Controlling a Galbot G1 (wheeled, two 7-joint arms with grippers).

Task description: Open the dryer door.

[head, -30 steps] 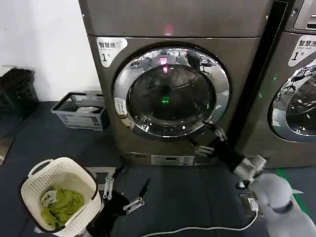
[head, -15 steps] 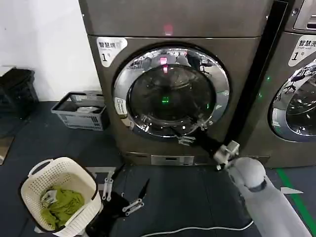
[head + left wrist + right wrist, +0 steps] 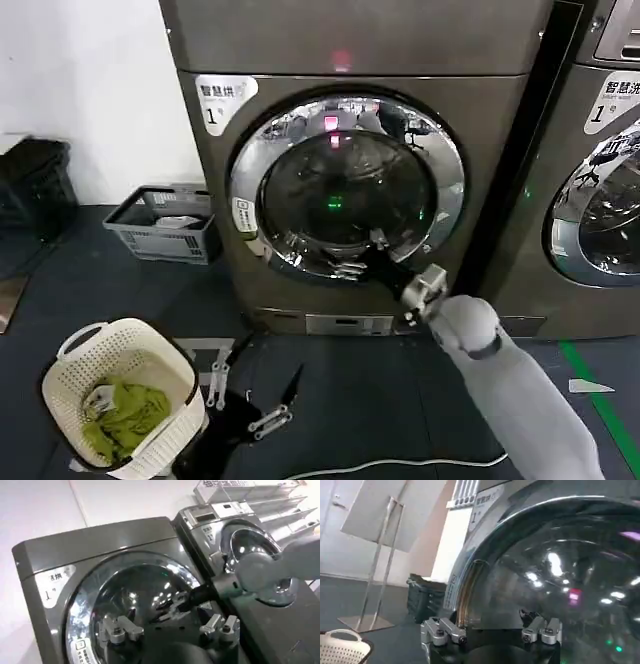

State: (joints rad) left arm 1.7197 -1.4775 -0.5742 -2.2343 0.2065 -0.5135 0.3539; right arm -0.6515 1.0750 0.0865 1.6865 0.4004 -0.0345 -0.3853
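The dryer [image 3: 345,60] stands straight ahead with its round door [image 3: 345,190] shut, dark glass inside a chrome ring. My right gripper [image 3: 358,258] is up against the lower part of the ring, open, with nothing between its fingers. In the right wrist view the right gripper [image 3: 491,631] sits close to the door's chrome ring [image 3: 470,580] and the glass. My left gripper [image 3: 248,398] hangs low near the floor, open and empty. In the left wrist view the left gripper [image 3: 170,630] faces the door [image 3: 135,595], with the right arm [image 3: 260,570] reaching across to it.
A white laundry basket [image 3: 75,345] holding green cloth sits on the floor at the left. A grey crate [image 3: 140,240] and a black bin [image 3: 35,185] stand by the wall. A second machine [image 3: 600,200] is on the right. A cable [image 3: 400,465] crosses the dark floor.
My right arm has swung left and up along the door's lower rim, from the lower right toward the bottom middle. The door stays shut and the left arm has barely moved.
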